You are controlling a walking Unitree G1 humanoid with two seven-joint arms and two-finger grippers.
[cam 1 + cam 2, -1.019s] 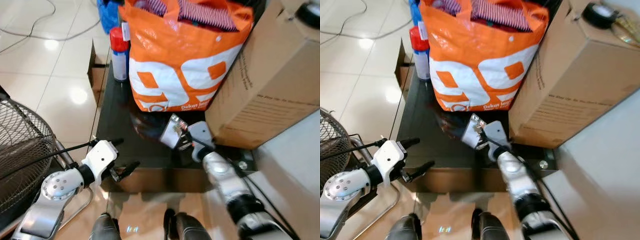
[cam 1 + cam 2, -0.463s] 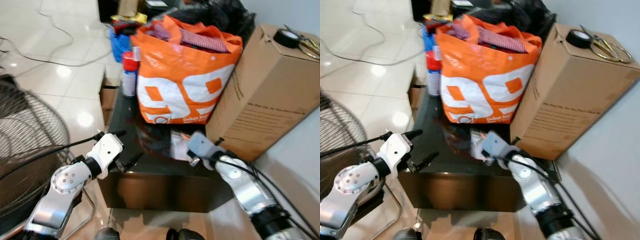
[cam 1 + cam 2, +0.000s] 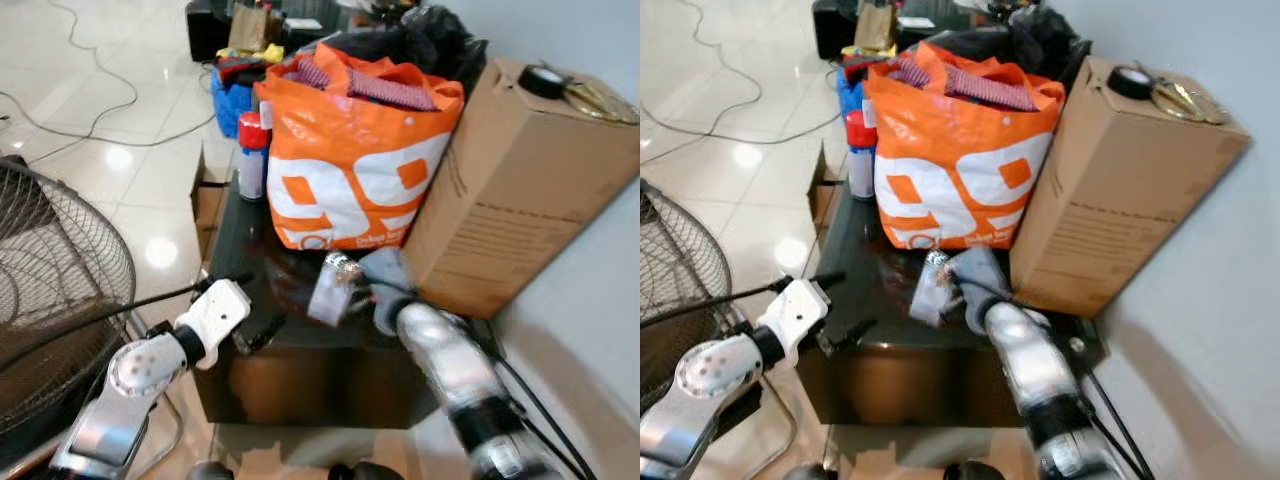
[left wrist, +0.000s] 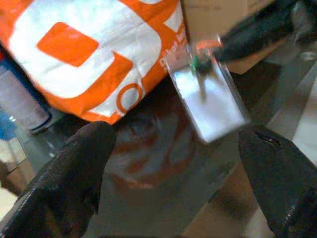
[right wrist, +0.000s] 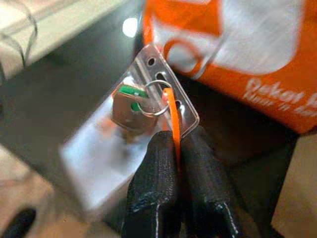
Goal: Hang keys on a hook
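A: Right gripper (image 5: 174,148) out over the dark table (image 3: 232,230), fingers pressed together on an orange strap (image 5: 172,116).

B: Hanging from that strap, a metal ring with the keys (image 5: 128,111), green at the head, lying against a clear plastic tag (image 3: 328,290). Whole bundle up off the tabletop, just near of the orange shopping bag (image 3: 355,160).

A: Left gripper (image 3: 250,315) low at the table's near left edge, fingers (image 4: 74,168) spread well apart, holding nothing. Pointed across toward the tag, well short of it.

B: Big cardboard box (image 3: 520,180) to the right of the bag, standing upright beside it, with a roll of black tape (image 3: 1125,80) and something brass-coloured on top. Too small to tell what.

A: Spray can with a red cap (image 3: 252,155) at the bag's left, on the far part of the table. Wire fan guard (image 3: 50,300) down on the near left, glossy tiled floor (image 3: 110,120) beyond, cable trailing across it.

B: Grey wall (image 3: 1200,300) along the right. Can't make out any hook.
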